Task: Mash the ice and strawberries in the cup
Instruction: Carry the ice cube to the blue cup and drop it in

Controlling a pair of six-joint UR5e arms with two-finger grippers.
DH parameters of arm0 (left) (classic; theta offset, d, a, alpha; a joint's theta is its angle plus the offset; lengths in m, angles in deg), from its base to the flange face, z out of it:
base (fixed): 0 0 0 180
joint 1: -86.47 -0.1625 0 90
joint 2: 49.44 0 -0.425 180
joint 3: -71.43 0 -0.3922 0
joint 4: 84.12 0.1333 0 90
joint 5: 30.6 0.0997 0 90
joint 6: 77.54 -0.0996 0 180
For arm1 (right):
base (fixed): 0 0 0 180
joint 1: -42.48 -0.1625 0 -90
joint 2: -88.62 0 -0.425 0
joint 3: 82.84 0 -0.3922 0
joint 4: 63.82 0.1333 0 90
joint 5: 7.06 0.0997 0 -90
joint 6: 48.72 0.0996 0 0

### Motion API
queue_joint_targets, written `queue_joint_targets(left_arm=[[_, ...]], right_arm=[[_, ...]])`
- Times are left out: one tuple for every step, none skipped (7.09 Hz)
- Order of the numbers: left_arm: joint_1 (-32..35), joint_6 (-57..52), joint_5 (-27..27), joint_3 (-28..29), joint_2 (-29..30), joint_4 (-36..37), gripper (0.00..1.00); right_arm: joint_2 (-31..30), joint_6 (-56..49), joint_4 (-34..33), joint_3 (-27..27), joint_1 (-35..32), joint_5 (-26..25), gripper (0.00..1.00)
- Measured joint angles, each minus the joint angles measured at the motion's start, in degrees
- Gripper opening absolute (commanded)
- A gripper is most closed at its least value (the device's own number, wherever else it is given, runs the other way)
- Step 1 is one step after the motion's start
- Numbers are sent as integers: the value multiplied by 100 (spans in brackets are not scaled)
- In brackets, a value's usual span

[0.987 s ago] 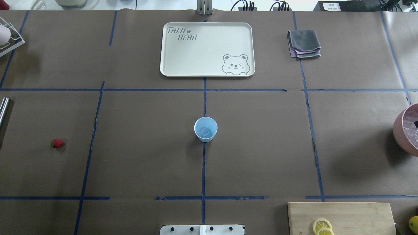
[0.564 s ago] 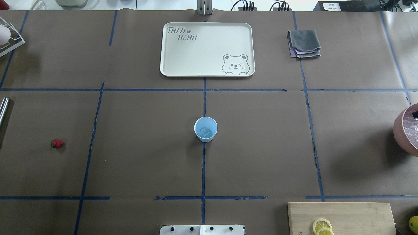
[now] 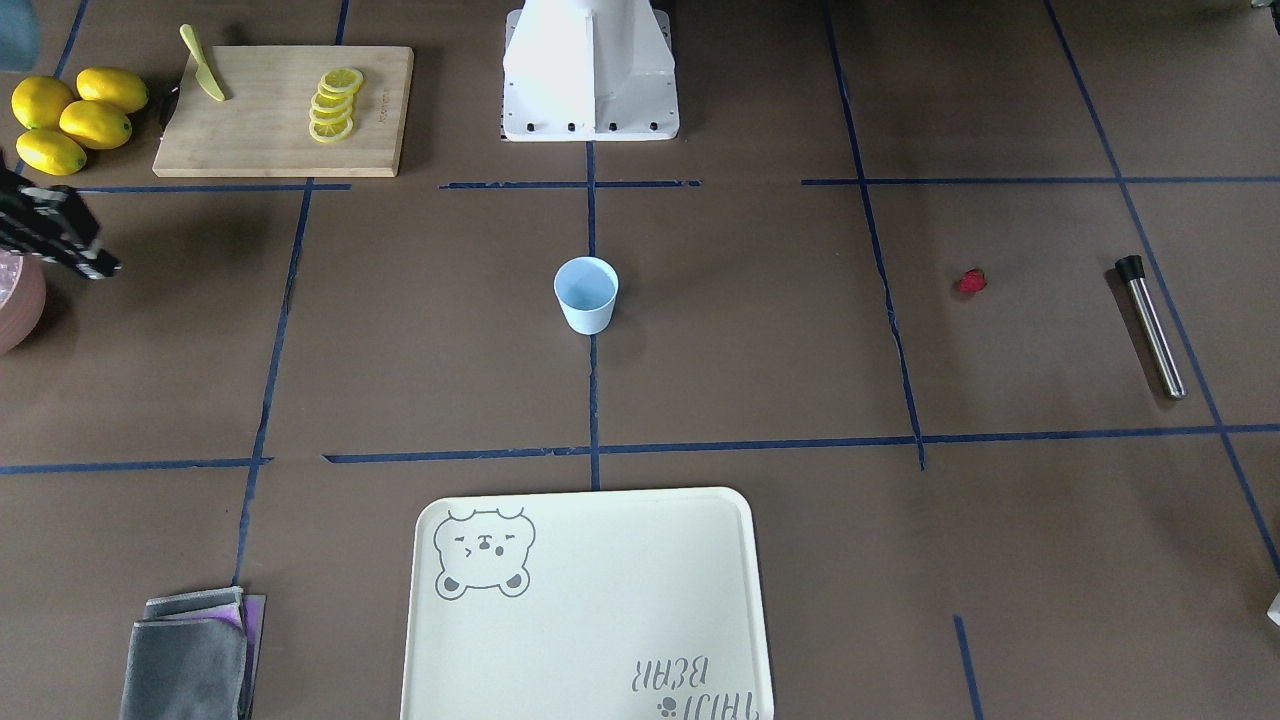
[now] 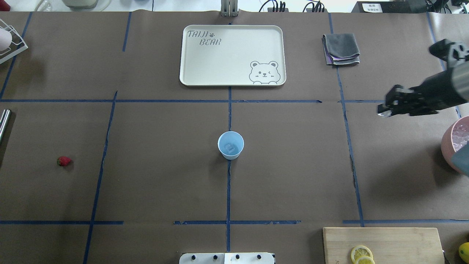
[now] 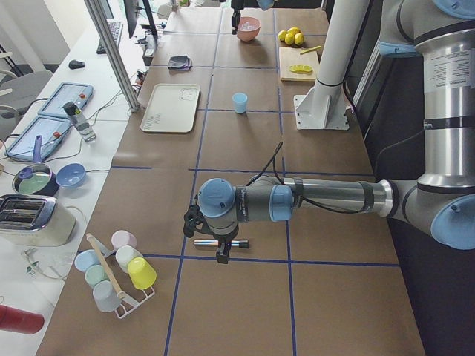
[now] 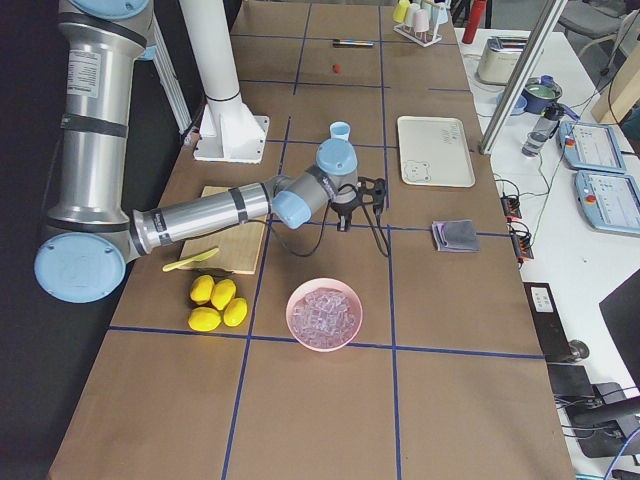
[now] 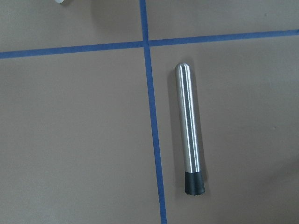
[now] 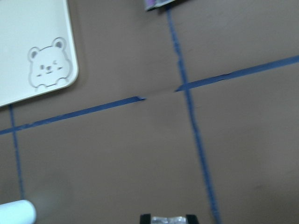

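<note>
The pale-blue cup (image 4: 231, 145) stands upright at the table's middle, with one clear ice piece (image 4: 230, 148) inside; it also shows in the front view (image 3: 586, 293). My right gripper (image 4: 383, 112) hovers right of the cup, shut on a glassy ice piece (image 8: 163, 219) between its fingertips. A pink bowl (image 4: 447, 146) of ice sits at the right edge. The strawberry (image 4: 64, 161) lies alone at the left. My left gripper (image 5: 217, 236) hangs over a steel muddler (image 7: 189, 130); it is open.
A cream bear tray (image 4: 190, 79) lies beyond the cup, a folded grey cloth (image 4: 341, 48) to its right. A cutting board (image 3: 260, 140) with lemon slices, a knife and whole lemons (image 3: 70, 120) sits near the robot base. A cup rack (image 5: 119, 278) stands at the far left.
My right gripper has risen out of the pink bowl and swung left into the overhead view with an ice piece. The cup and strawberry have not moved.
</note>
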Motion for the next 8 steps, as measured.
queue_joint_targets(left_arm=[[-1,-2,-1,7,0,1,100],[-2,-4,-1,11,0,1,100],[-3,-4,-1,13,0,1,100],[-3,-3,-1,15,0,1,100],[-2,1,-3,15,0,1,100],[-3,3,-7,15,0,1,100],[-3,4,-9,15,0,1,100],[-3,4,-9,15,0,1,100]], right_arm=[[653,1009,-121,-2,754,-582,1],[1319,1688,-445,-90,1452,-1200,1],[2008,2155,-821,-326,2042,-1799,2],[2574,2521,-1024,-672,2505,-2312,2],[2886,2708,-1093,-949,2818,-2667,3],[3009,2781,-1113,-1088,2994,-2886,3],[3058,2804,-1117,-1146,3062,-2980,3],[3079,2808,-1119,-1175,3085,-3027,3]])
